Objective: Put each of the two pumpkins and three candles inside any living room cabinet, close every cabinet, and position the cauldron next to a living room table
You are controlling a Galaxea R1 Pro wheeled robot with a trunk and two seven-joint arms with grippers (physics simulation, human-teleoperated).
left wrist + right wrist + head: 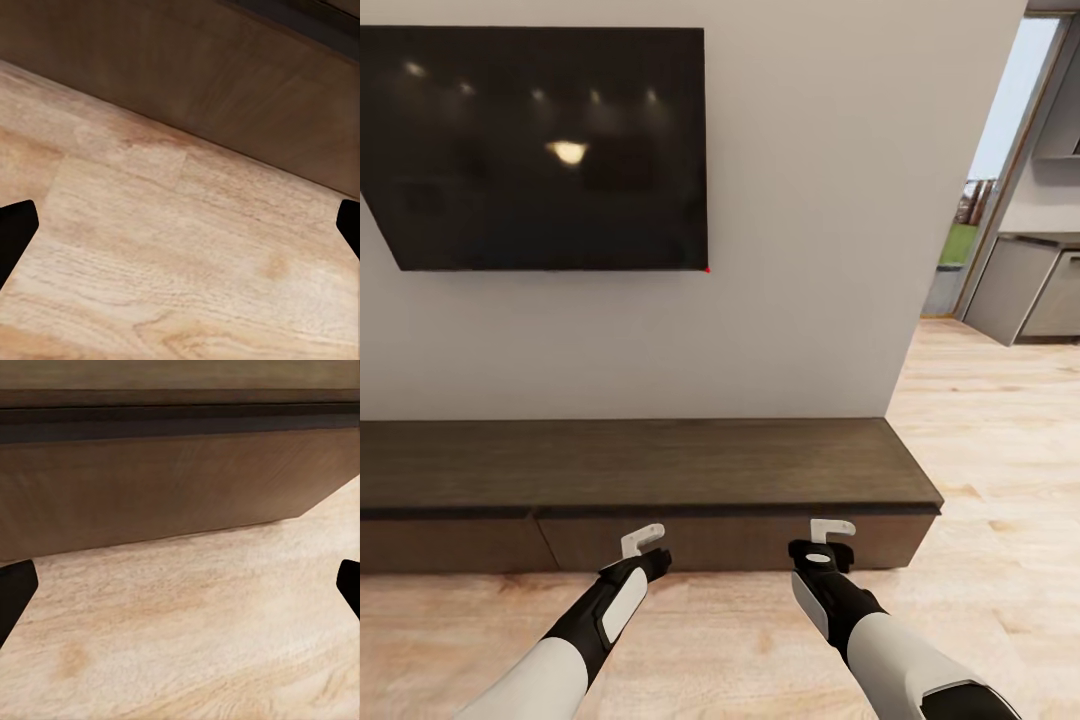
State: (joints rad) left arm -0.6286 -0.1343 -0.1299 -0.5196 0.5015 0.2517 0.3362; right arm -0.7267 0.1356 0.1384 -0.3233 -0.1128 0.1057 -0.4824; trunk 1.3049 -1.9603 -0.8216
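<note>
The cabinet is a long, low dark-brown unit against the grey wall, and its drawer fronts sit flush and closed. My left gripper hangs open just in front of a drawer front, well above the floor. My right gripper is open too, level with the drawer front near the cabinet's right end. In the left wrist view the cabinet front lies past the spread fingertips, with nothing between them. The right wrist view has the drawer front beyond empty, wide-apart fingertips. Pumpkins, candles and cauldron are out of view.
A black TV hangs on the wall above the cabinet. Light wood plank floor runs to the right past the cabinet's end. Beyond it, a glass door or window shows the outdoors, with grey units beside it.
</note>
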